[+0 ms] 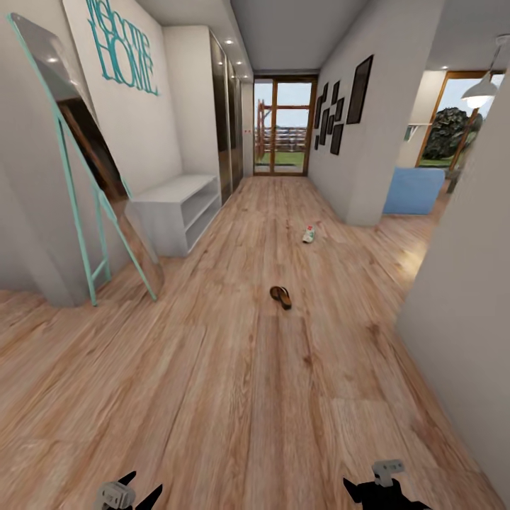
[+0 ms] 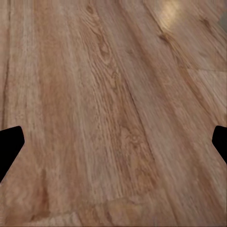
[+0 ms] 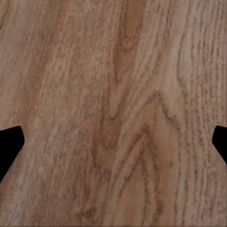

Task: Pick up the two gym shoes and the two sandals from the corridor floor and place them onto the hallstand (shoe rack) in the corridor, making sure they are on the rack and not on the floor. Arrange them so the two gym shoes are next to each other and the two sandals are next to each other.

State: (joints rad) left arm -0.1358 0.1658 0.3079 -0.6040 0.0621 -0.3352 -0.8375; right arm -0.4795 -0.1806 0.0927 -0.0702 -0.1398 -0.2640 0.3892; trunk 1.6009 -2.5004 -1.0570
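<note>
A dark brown sandal [image 1: 280,296] lies on the wood-plank corridor floor [image 1: 234,397] in the middle distance; at this size I cannot tell whether it is one sandal or two together. Farther on and a little to the right lies a cream-white gym shoe [image 1: 309,234] with red and green marks, close to a wall corner. The hallstand is in view. My left gripper [image 1: 140,490] and right gripper [image 1: 375,489] hang low at the near edge, far from the shoes. Both are open over bare planks, as the left wrist view [image 2: 113,146] and right wrist view [image 3: 113,146] show.
The hallstand, a plain white two-bay bench [image 1: 177,211], stands against the left wall beyond a leaning turquoise-framed mirror [image 1: 85,170]. A white wall [image 1: 467,297] closes in on the right. Glass doors [image 1: 283,127] end the corridor, and a side opening shows a blue seat [image 1: 414,190].
</note>
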